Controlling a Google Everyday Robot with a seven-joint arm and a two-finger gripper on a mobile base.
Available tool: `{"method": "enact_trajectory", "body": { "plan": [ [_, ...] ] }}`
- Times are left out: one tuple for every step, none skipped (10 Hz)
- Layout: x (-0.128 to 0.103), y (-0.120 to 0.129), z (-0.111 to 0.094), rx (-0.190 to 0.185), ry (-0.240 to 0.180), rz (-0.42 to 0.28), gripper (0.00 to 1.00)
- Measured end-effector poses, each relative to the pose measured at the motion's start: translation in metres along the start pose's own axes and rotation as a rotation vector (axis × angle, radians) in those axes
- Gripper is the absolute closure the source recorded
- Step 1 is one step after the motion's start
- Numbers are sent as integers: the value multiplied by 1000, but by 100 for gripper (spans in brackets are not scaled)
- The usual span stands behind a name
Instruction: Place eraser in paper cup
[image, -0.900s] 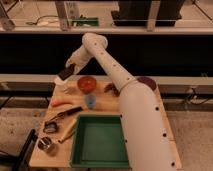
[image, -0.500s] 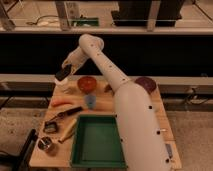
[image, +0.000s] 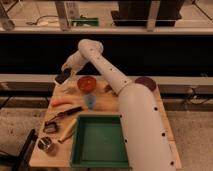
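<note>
In the camera view, my gripper (image: 64, 73) hangs left of the red bowl (image: 86, 83), over the table's (image: 102, 109) far corner. It is clamped on the tilted eraser (image: 62, 77), well left of the bowl.

We see our gripper (image: 64, 74) slide a little further left and dip lower, carrying the eraser (image: 62, 77) with it, so both now hang over the far left corner of the table (image: 60, 95). The bend of our arm (image: 90, 49) sinks slightly as well.
</note>
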Motion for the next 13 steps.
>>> {"method": "enact_trajectory", "body": {
  "plan": [
    [-2, 1, 2, -3, 3, -11, 100],
    [-2, 3, 3, -6, 8, -21, 100],
    [-3, 2, 4, -5, 9, -33, 100],
    [-5, 1, 7, -4, 8, -42, 100],
    [-7, -2, 10, 0, 5, -50, 100],
    [-5, -3, 11, 10, 3, -51, 100],
    [-2, -4, 11, 19, 1, -49, 100],
    [3, -4, 11, 34, -4, -44, 100],
    [5, -6, 12, 43, -11, -42, 100],
    [7, -6, 14, 53, -20, -41, 100],
    [8, -7, 17, 62, -30, -42, 100],
    [7, -8, 21, 65, -38, -45, 100],
    [7, -10, 25, 67, -45, -50, 100]
  ]
}}
